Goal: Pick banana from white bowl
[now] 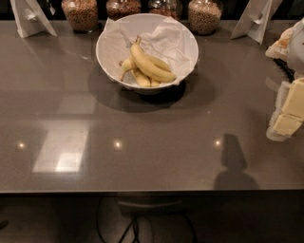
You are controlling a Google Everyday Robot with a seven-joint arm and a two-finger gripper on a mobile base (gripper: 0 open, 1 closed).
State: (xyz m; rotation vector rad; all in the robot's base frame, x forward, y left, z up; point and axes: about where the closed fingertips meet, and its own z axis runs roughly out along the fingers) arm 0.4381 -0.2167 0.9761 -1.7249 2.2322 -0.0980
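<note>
The banana (151, 65) is the longest, strongly curved yellow one, lying on top of a small bunch with its brownish stem end pointing up and back. The bunch rests in the white bowl (105, 50), which is lined with crumpled white paper (166, 35) and stands at the back middle of the grey table. My gripper (289, 111), cream and white, hangs at the right edge of the view, well to the right of the bowl, nearer the front and apart from it. It holds nothing that I can see.
Several glass jars of brown grains (80, 13) stand in a row behind the bowl. White folded stands sit at the back left (31, 18) and back right (256, 20). The table's front edge (152, 191) runs across the lower view, with cables below.
</note>
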